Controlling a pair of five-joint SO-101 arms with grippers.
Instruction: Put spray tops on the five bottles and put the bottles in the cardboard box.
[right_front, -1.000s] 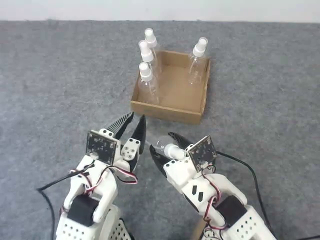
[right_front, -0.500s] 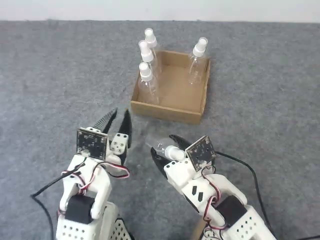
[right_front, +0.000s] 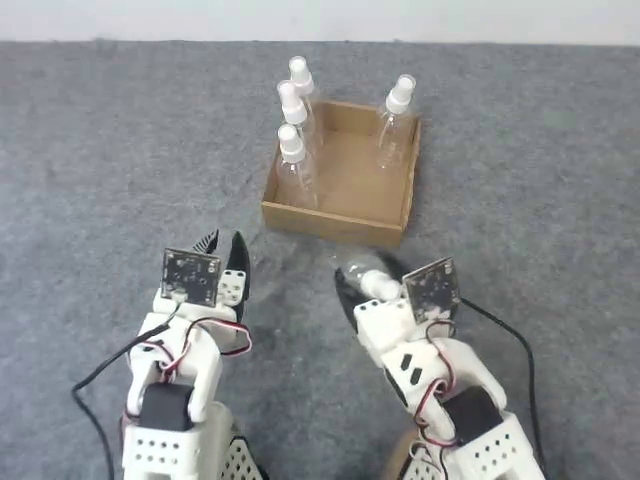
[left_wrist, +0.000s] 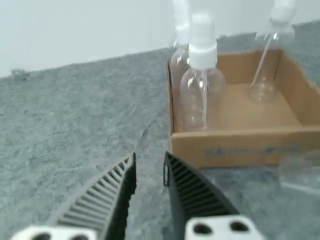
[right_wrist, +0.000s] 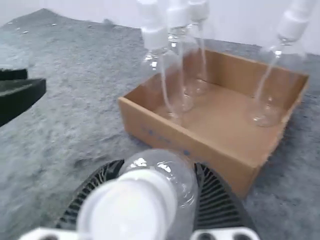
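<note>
On the grey carpeted counter (right_front: 100, 150), the right claw (right_front: 366, 278) is clamped on a clear plastic bottle with a white spray top (right_wrist: 165, 167), its base pointing far toward the near wall of the brown cardboard box (right_front: 335, 225), while the left claw (right_front: 222, 245) sits empty, tips slightly apart.

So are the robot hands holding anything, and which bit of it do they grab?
The right gripper holds a clear plastic bottle with a white spray top, pinched across its clear body. The left gripper holds nothing.
</note>
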